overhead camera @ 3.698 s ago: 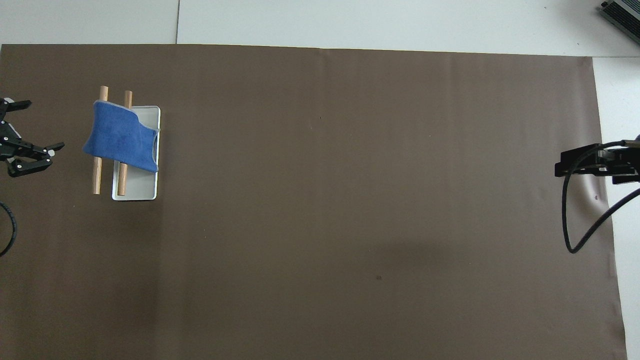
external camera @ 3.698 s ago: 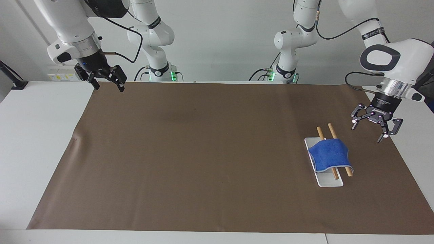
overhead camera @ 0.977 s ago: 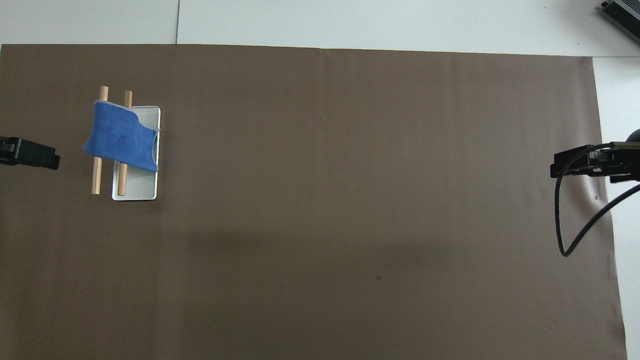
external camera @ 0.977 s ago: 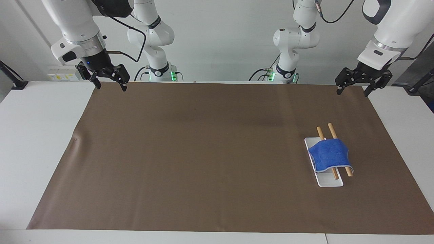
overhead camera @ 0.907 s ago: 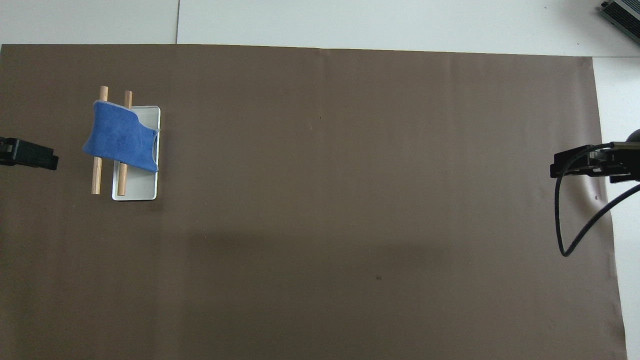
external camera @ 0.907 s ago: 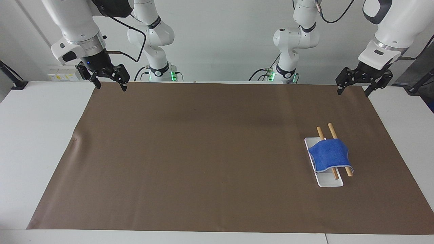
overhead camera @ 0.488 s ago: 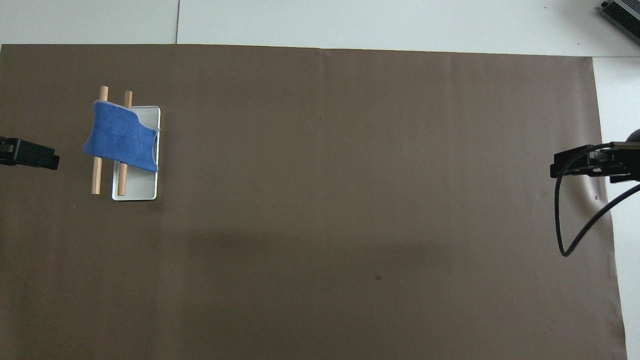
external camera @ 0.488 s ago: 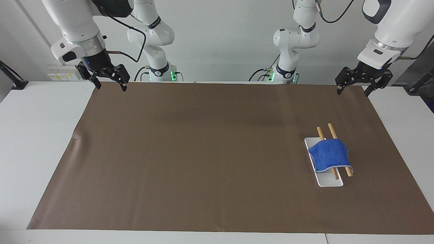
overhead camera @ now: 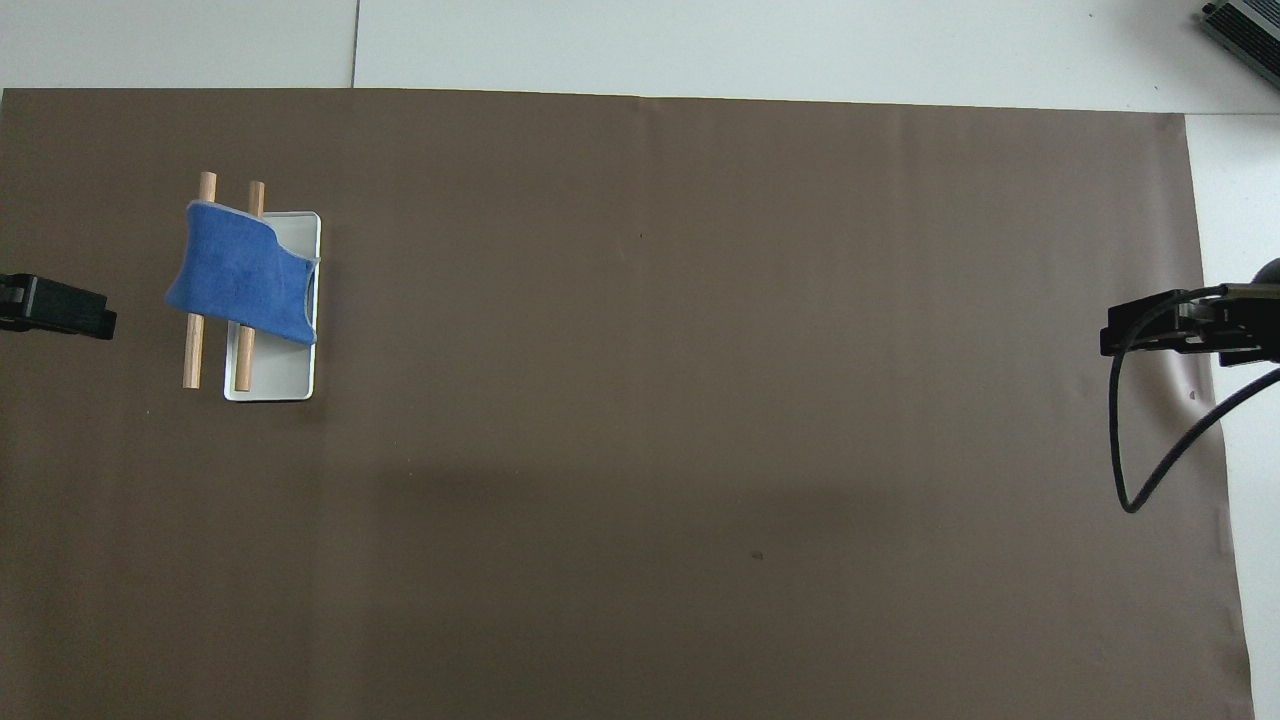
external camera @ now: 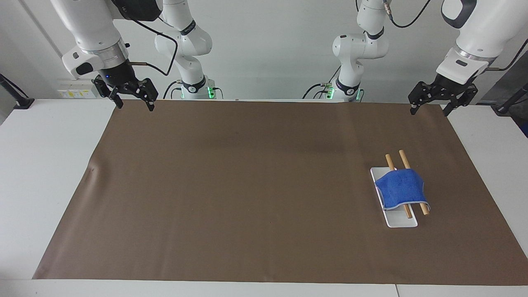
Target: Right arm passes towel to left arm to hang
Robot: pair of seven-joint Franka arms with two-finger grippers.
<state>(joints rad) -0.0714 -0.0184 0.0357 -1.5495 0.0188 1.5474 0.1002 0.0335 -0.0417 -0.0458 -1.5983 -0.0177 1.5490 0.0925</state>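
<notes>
My right fingers hang spread wide apart with nothing between them, up in the air over the middle of the brown mat's edge at the right arm's end of the bench, well out from my own base. My left fingers are just as wide open and just as empty, hanging over the middle of the mat's edge at the left arm's end. The towel is in neither pair: it lies draped across two wooden rods that sit over a small white tray on the mat, toward the left arm's end of the bench. It is well apart from my left fingers and lower than them, down on the bench, about as far out from my base as they are. From my right fingers it is much farther off, nearly the whole length of the mat away. Seen from overhead, the towel covers the middle of the rods, whose bare ends stick out on both sides, and one corner of it droops over the tray; only a dark edge of my left fingers shows beside it, not touching it.
</notes>
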